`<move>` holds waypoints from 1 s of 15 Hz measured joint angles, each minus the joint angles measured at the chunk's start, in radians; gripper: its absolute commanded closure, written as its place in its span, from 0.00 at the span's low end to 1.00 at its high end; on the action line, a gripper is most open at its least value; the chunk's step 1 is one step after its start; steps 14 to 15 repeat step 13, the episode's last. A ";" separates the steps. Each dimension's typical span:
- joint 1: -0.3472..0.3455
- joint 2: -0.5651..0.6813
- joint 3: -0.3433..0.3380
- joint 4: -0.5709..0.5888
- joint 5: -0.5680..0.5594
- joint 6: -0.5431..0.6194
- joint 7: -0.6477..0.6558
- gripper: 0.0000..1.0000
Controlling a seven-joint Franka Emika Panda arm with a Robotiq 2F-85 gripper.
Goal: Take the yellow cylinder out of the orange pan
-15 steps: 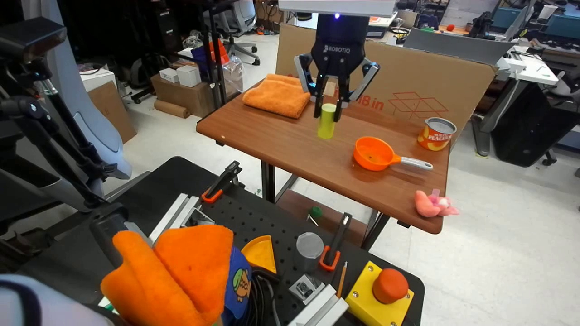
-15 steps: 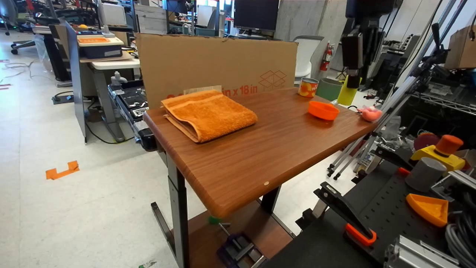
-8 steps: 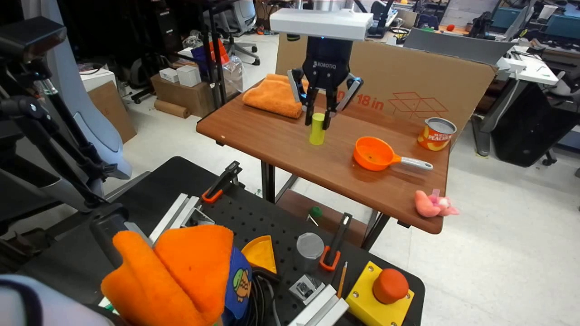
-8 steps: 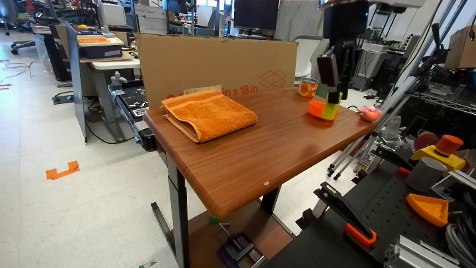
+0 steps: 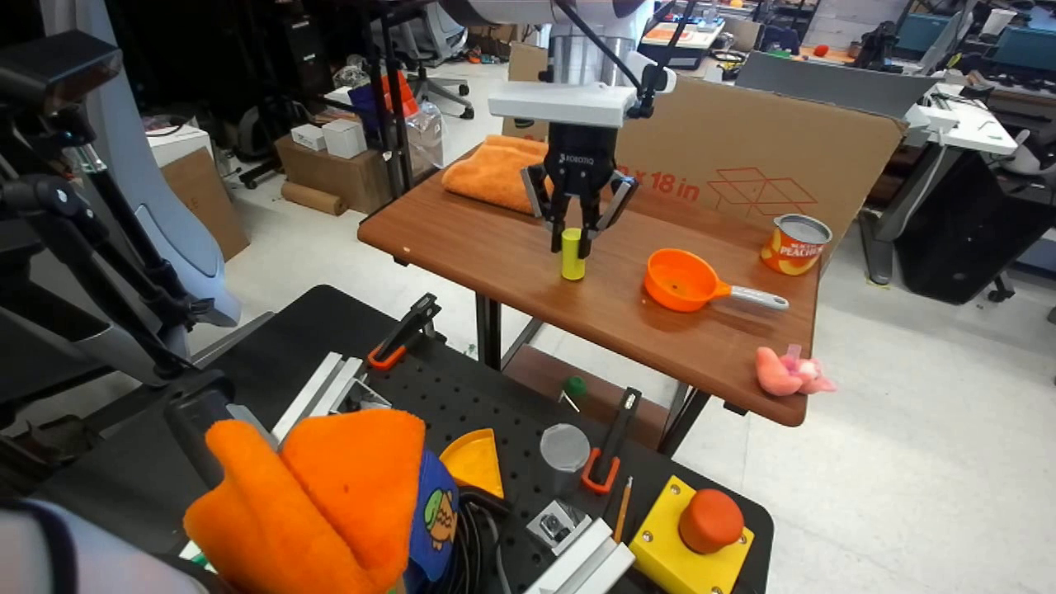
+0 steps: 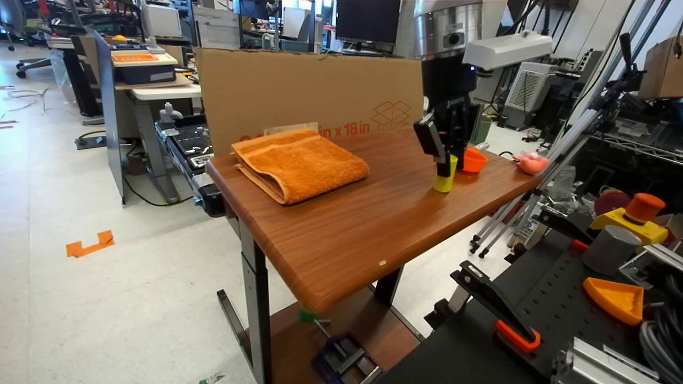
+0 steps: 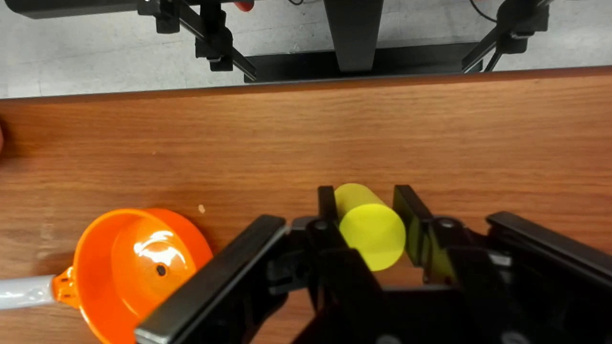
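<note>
The yellow cylinder (image 5: 572,266) is upright, at or just above the brown table, beside the orange pan (image 5: 681,280). It also shows in an exterior view (image 6: 443,184). My gripper (image 5: 571,247) points down with its fingers on either side of the cylinder. In the wrist view, the cylinder (image 7: 372,236) sits between the fingertips (image 7: 366,205). The fingers are closed on it. The pan (image 7: 129,267) holds nothing and lies to the left in the wrist view. Whether the cylinder's base touches the table is unclear.
A folded orange towel (image 6: 301,165) lies on the table. A peach can (image 5: 794,245) stands near the pan's grey handle (image 5: 759,298). A pink toy (image 5: 788,371) sits at the table corner. A tall cardboard sheet (image 5: 742,157) stands behind the table.
The gripper has come down and sideways with the cylinder, which is now low by the table. In the wrist view the fingers are closed on it. The pan has not moved.
</note>
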 measured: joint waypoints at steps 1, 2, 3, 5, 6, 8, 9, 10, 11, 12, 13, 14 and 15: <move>0.009 0.006 -0.001 0.009 -0.013 0.000 0.016 0.31; 0.014 0.008 -0.003 0.012 -0.016 0.000 0.022 0.25; 0.017 0.013 -0.003 0.010 -0.016 -0.001 0.023 0.19; 0.016 0.014 -0.004 0.000 -0.015 -0.019 0.012 0.07; 0.012 0.006 -0.005 -0.007 -0.015 -0.045 -0.013 0.02; -0.001 -0.034 -0.006 -0.033 -0.014 -0.091 -0.074 0.00; -0.012 -0.069 -0.006 -0.054 -0.014 -0.113 -0.109 0.00; -0.024 -0.116 -0.008 -0.080 -0.013 -0.141 -0.140 0.00; -0.037 -0.166 -0.011 -0.106 -0.013 -0.173 -0.161 0.00; -0.049 -0.214 -0.016 -0.130 -0.013 -0.197 -0.177 0.00; -0.058 -0.251 -0.018 -0.149 -0.013 -0.208 -0.188 0.00; -0.058 -0.251 -0.018 -0.149 -0.013 -0.208 -0.188 0.00; -0.058 -0.251 -0.018 -0.149 -0.013 -0.208 -0.188 0.00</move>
